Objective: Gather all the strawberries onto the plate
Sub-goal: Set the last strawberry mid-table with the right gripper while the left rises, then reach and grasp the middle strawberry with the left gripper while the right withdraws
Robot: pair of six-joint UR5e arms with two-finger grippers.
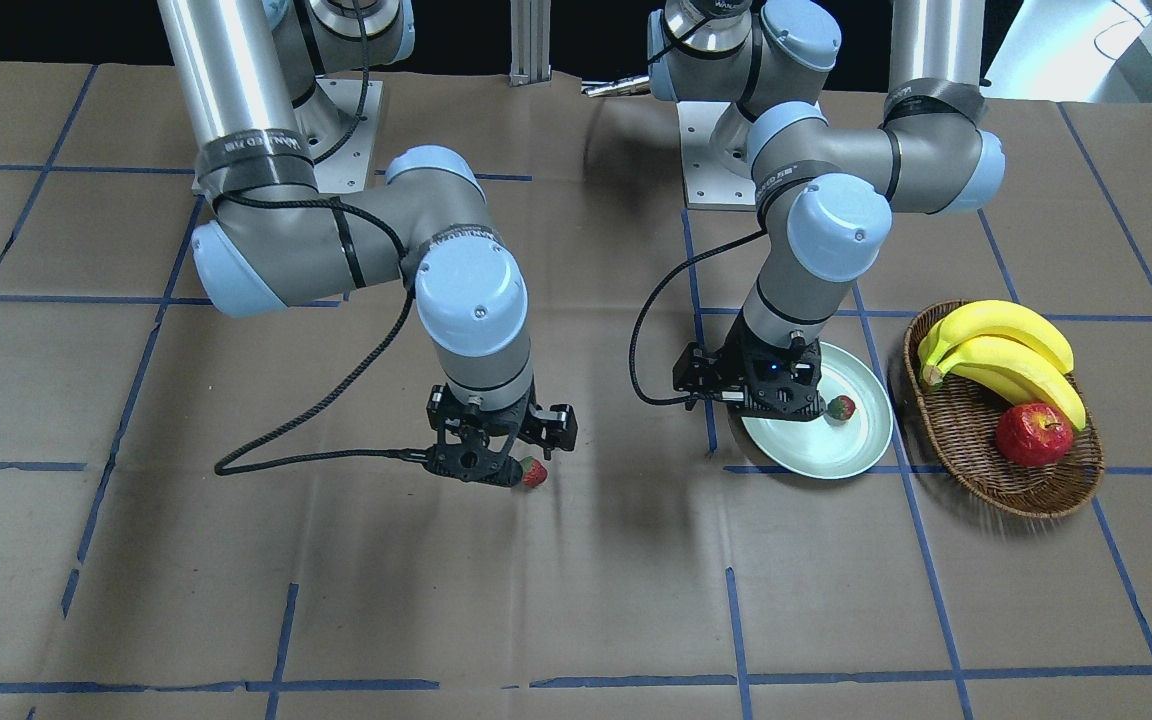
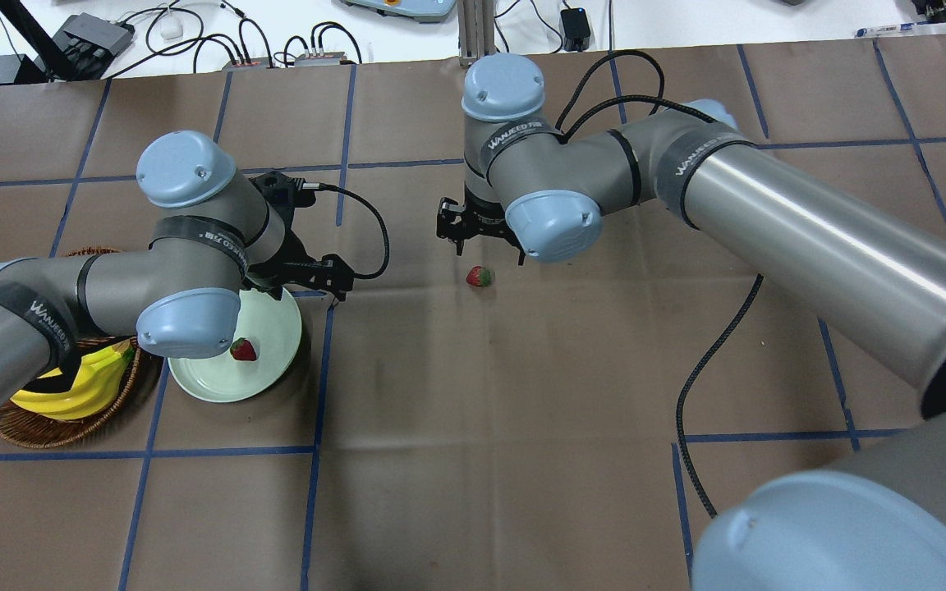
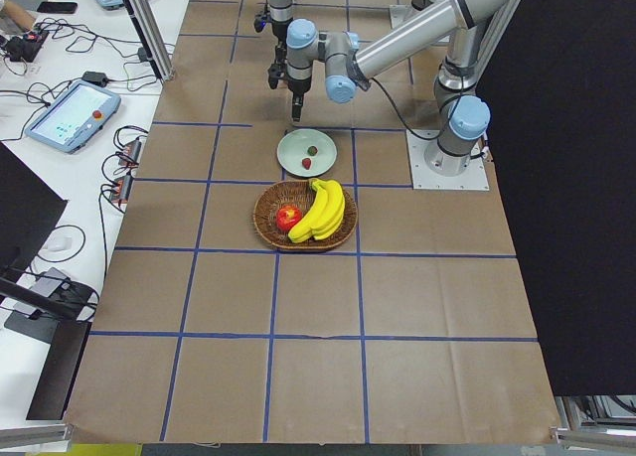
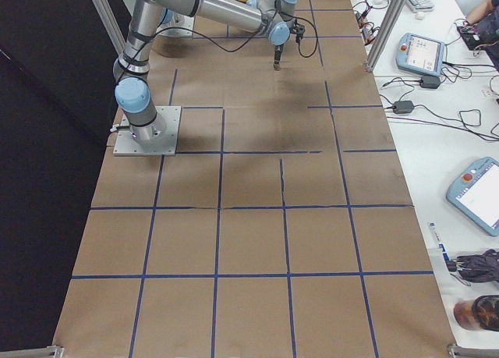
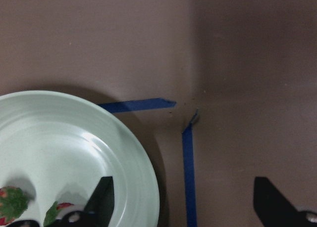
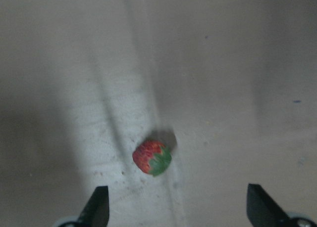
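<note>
- One strawberry (image 6: 152, 158) lies on the brown paper table (image 1: 576, 600), near its middle and well apart from the plate.
- The right gripper (image 6: 177, 187) hangs just above this strawberry. Its fingers (image 6: 99, 209) are spread wide and hold nothing. In the right wrist view the fruit sits between them, a little ahead of the tips.
- The pale green plate (image 1: 836, 448) rests on the table on the robot's left side.
- A second strawberry (image 5: 11, 207) and a third strawberry (image 5: 53, 213) lie close together inside the plate. Both are cut off by the lower edge of the left wrist view, and the third is partly behind a finger. In the front-facing view only one shows, just beside the gripper body.
- The left gripper (image 5: 183, 180) is low over the plate's edge. Its fingers (image 5: 101, 204) are apart and grip nothing. One is over the plate's rim and the other over bare table.
- A brown wicker basket (image 1: 976, 455) stands just beside the plate, on the side away from the table's middle. It holds yellow bananas (image 1: 1006, 355) and a red apple (image 1: 1034, 435).
</note>
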